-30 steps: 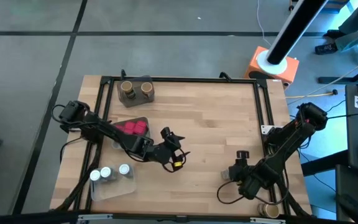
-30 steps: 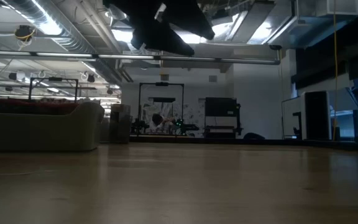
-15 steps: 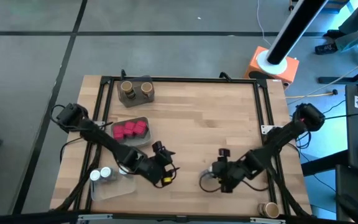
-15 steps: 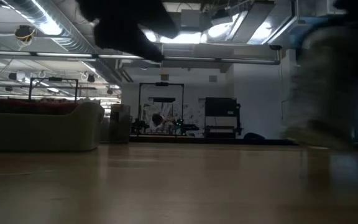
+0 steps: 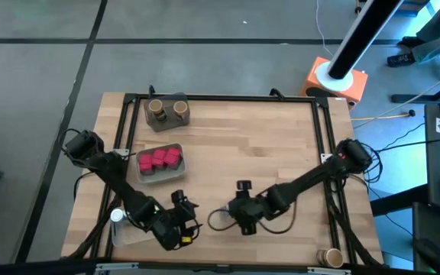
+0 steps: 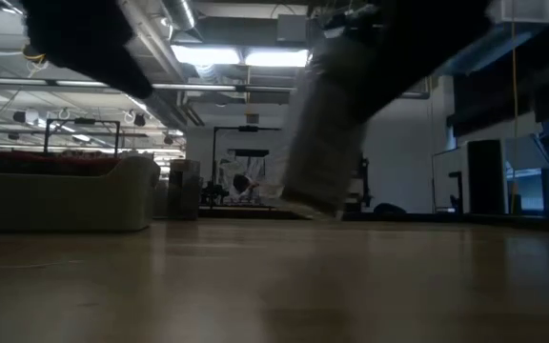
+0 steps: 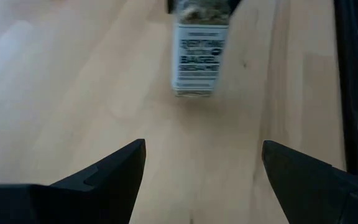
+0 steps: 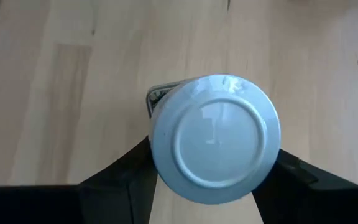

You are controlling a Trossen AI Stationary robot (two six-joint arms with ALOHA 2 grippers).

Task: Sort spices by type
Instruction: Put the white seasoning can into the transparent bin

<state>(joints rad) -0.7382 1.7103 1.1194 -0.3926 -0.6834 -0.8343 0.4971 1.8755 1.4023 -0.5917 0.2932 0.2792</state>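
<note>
The right gripper [image 8: 213, 186] clamps a clear white-capped spice jar [image 8: 215, 146] above the wooden table [image 5: 266, 145], near its front middle. Close beside it, the left gripper [image 7: 204, 165] hangs open-jawed and empty.

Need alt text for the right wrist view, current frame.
A white-capped jar fills the centre, seen cap-on from above, gripped between the right gripper's two dark fingers. Behind it lies the light wooden table; a sliver of the jar's label shows beside the cap.
</note>
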